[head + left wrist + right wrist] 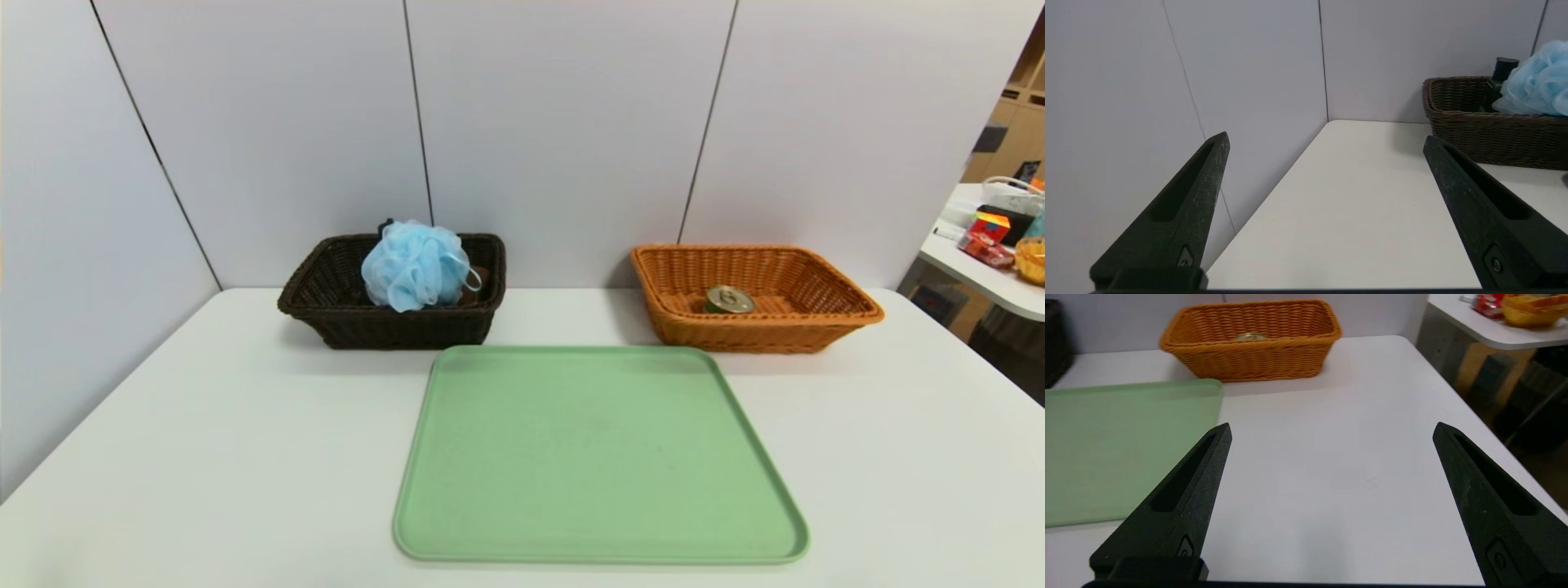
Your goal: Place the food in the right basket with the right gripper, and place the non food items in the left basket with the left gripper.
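Plenty of bare white tabletop (229, 457) on both sides of the green rectangular tray (604, 457), with walls behind and at the left, and an open edge at the right. Over the left part, left gripper (1327, 136), empty, jaws wide apart; over the right part, right gripper (1332, 424), likewise released. Behind the tray, dark brown wicker basket (408, 331) with light blue mesh pouf (415, 265) above its rim, and orange-tan wicker basket (751, 335) with pull-ring tin can (729, 300) inside. Beyond the right edge, cluttered side table (1008, 296). Clear only in the left wrist view: black-capped bottle (1498, 81) beside the pouf.
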